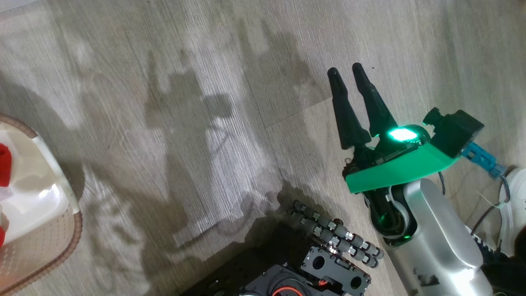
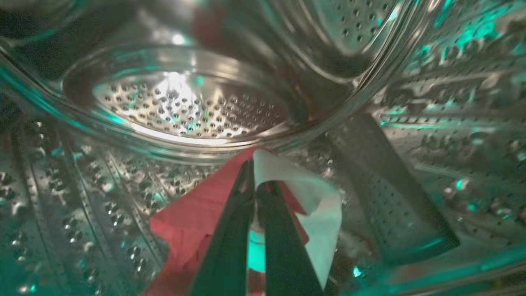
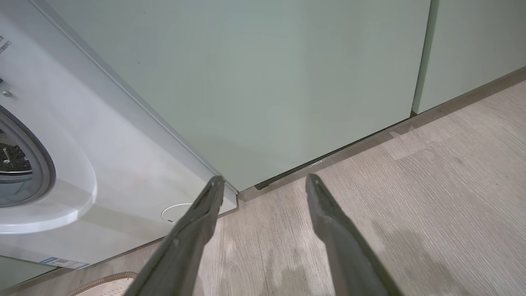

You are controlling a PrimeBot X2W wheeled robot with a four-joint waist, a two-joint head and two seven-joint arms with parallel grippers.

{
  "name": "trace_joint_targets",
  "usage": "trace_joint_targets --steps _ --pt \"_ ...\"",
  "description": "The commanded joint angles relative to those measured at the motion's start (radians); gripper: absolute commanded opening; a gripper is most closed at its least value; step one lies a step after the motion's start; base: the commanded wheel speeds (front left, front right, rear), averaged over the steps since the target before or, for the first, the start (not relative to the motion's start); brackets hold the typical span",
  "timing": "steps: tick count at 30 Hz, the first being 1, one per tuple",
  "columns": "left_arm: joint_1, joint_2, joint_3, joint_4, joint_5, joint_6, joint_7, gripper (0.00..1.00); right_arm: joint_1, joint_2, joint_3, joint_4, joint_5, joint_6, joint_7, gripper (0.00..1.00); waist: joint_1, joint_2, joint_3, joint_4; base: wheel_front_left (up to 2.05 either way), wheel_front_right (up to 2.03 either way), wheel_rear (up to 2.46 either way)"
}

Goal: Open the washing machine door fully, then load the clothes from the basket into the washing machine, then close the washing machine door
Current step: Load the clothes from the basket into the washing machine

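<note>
The clothes are deep inside the washing machine: a red garment [image 2: 193,218] of soft matte fabric and a thin white one [image 2: 324,213], folded like paper, hang together above the drum wall [image 2: 123,197]. The left jaws are closed tight on them, the two dark fingers [image 2: 230,246] pressed together with both cloths pinched near the tips. The drum is polished steel with many small holes and raised bumps, and a smooth grey paddle [image 2: 390,193] stands just beside the white garment. I think the main risk is at the release. The thin cloth can cling to the fingers and come out again with the arm, or the fabric can catch on the paddle. If it drops too near the opening, the door can later trap it. Outside, the washing machine [image 3: 102,156] has a glossy white front, beside flat pale green cabinets [image 3: 267,82]. The right jaws are wide open and hold nothing, above the grained wood floor [image 1: 205,123]. The cream basket [image 1: 76,230] with its brown rim holds something red [image 1: 4,164], probably more cloth, which is easy to forget.
</note>
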Motion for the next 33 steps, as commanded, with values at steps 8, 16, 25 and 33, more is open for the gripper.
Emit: trace_joint_targets --steps 8,16,25,33 --pt "-0.052 0.026 -0.027 0.012 0.002 0.011 -0.008 0.76 0.016 -0.004 0.008 -0.029 0.005 0.000 -0.006 1.00 0.0000 -0.0001 0.007 0.004 0.00 0.00 0.00" --pt "-0.043 0.015 -0.039 0.035 -0.010 0.010 -0.025 1.00 -0.003 -0.004 0.007 -0.020 -0.004 0.000 -0.006 1.00 0.0000 -0.0001 -0.008 0.006 0.00 0.00 0.00" --pt "0.041 -0.033 -0.033 0.054 -0.048 0.012 -0.050 1.00 -0.004 -0.004 -0.043 -0.010 -0.053 0.000 -0.006 1.00 0.0000 -0.0001 -0.071 0.066 0.00 0.00 0.00" --pt "0.213 -0.129 -0.020 0.063 -0.102 0.006 -0.096 1.00 0.020 -0.004 -0.112 0.008 -0.136 0.000 -0.006 1.00 0.0000 -0.0001 -0.185 0.171 0.00 0.00 0.00"
